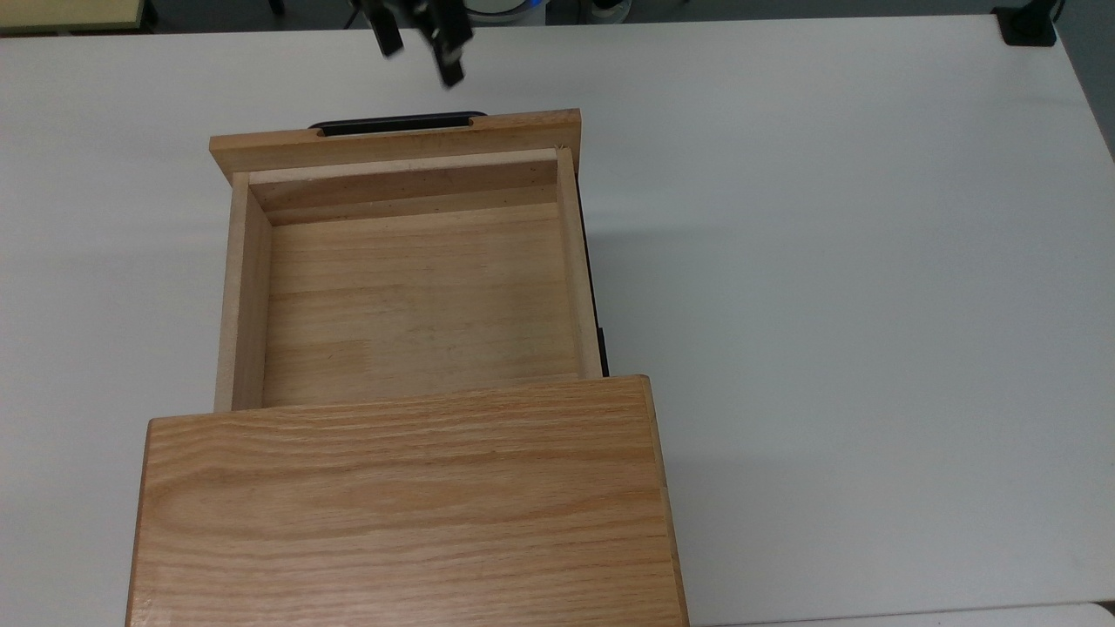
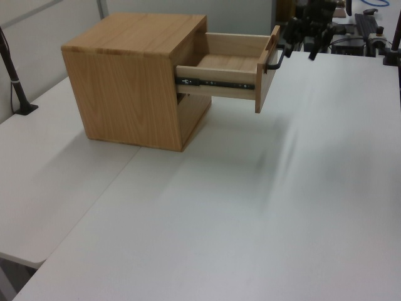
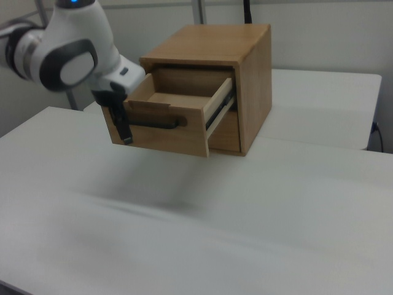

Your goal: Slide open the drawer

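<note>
The drawer [image 1: 409,287] stands pulled well out of the oak cabinet [image 1: 405,509], its light wooden tray bare inside and its wider front board carrying the black bar handle [image 1: 396,124] on the far face in the top view. Just beyond that handle, and apart from it, hangs the gripper [image 1: 420,43] with its two dark fingers spread and nothing between them.

The white worktop [image 1: 827,261] lies bare around the cabinet, so nothing blocks the drawer's path.

The left view shows the black metal slide rail [image 2: 216,82] along the drawer's side, and the gripper [image 2: 305,42] just past the handle [image 2: 276,59], with cluttered equipment behind it. The right view shows the white arm [image 3: 67,52] and one dark finger [image 3: 121,126] hanging before the front board [image 3: 161,131], possibly overlapping the handle [image 3: 153,122] only by perspective.
</note>
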### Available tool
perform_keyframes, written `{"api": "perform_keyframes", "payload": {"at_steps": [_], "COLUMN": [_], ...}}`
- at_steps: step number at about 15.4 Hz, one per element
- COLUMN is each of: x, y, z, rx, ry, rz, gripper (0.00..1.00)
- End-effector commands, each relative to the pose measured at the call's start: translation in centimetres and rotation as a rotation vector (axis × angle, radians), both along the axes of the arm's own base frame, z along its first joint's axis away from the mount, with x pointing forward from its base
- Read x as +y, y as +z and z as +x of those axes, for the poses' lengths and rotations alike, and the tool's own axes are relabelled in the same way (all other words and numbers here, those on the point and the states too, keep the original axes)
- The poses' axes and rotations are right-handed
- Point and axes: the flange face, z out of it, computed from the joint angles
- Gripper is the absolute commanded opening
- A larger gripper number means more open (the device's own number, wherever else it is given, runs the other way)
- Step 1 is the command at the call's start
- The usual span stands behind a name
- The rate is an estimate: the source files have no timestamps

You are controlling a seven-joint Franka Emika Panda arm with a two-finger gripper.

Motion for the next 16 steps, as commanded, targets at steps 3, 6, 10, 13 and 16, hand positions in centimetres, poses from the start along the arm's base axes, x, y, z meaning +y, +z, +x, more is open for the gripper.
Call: {"api": "perform_keyframes", "payload": {"at_steps": [3,6,10,13,16], "x": [-1.4,-1.6,-1.4,-1.5,-1.5], "y": [6.7,6.5,4.6,4.1,4.0], "z": [0.0,0.6,3.0,3.3,3.4], "rx": [0.15,0.192,0.228,0.233,0.235], "ry": [0.498,0.51,0.518,0.518,0.517], "rz": [-0.175,-0.225,-0.252,-0.258,-0.258], "gripper": [1.0,1.0,1.0,1.0,1.0]}}
